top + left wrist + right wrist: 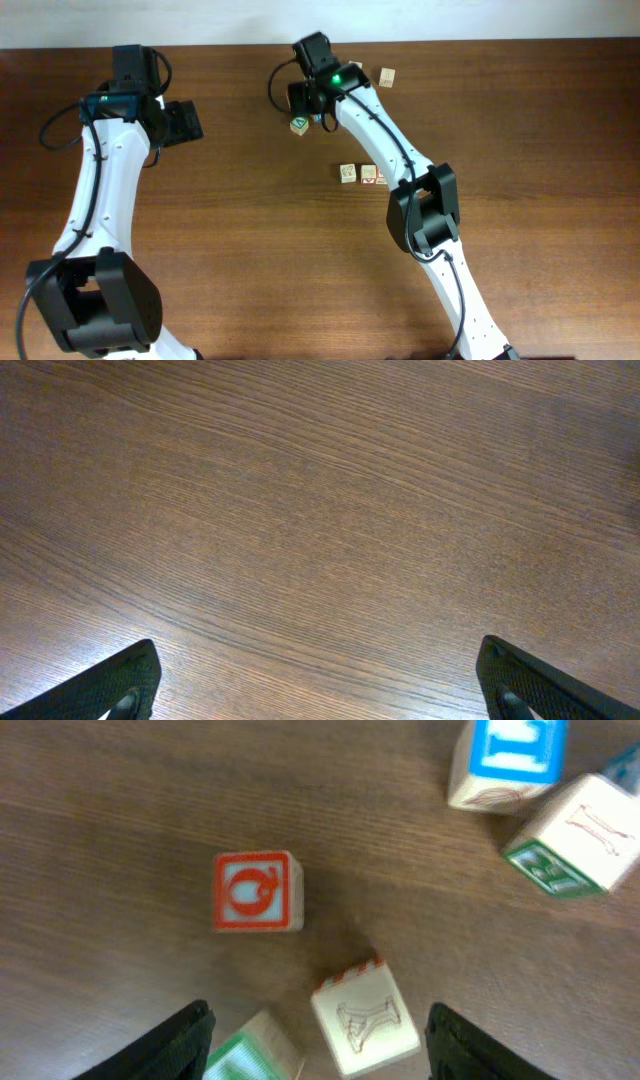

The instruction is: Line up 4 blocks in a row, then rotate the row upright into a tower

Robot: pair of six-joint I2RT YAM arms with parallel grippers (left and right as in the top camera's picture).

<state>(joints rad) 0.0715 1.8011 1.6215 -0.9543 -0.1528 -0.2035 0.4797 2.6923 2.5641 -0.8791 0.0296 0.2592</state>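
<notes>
The red-framed cube bears a red letter Q. The letter on the blue-top cube is cropped and unreadable. Marks on the pale wood blocks are illegible.

A robotics lab: a white left arm and right arm stand at a wood-grain counter strewn with alphabet cubes.

Overhead cam: high up, looks down at a slant, takes in whole table. Wrist cams: close, facing down at table. Left sees bare wood only; right shares blocks w/ overhead.
</notes>
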